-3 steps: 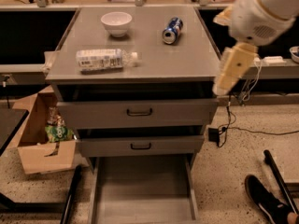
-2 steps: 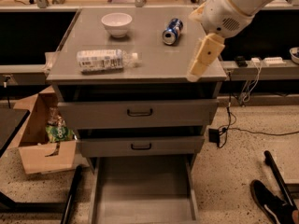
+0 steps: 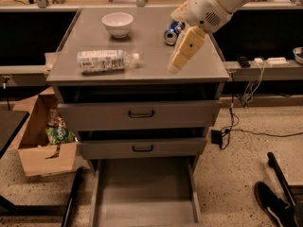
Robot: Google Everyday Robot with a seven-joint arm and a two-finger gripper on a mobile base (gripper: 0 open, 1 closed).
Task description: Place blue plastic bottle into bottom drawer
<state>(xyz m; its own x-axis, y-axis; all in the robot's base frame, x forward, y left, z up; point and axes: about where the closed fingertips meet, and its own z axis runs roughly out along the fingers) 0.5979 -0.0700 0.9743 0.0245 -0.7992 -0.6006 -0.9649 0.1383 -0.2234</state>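
bottom drawer point(image 3: 142, 197) pulled out, nearest | blue plastic bottle point(image 3: 106, 61) lying on its side, front left of cabinet top point(image 3: 147, 56), cap pointing right | gripper point(image 3: 173, 69) over top's front right, apart from bottle, open or closed: cannot tell | blue can point(image 3: 173, 33), white bowl point(image 3: 117, 23) farther back

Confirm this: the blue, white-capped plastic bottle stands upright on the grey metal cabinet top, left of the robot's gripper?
No. The camera view shows the blue plastic bottle lying on its side on the grey cabinet top, left of the hovering gripper.
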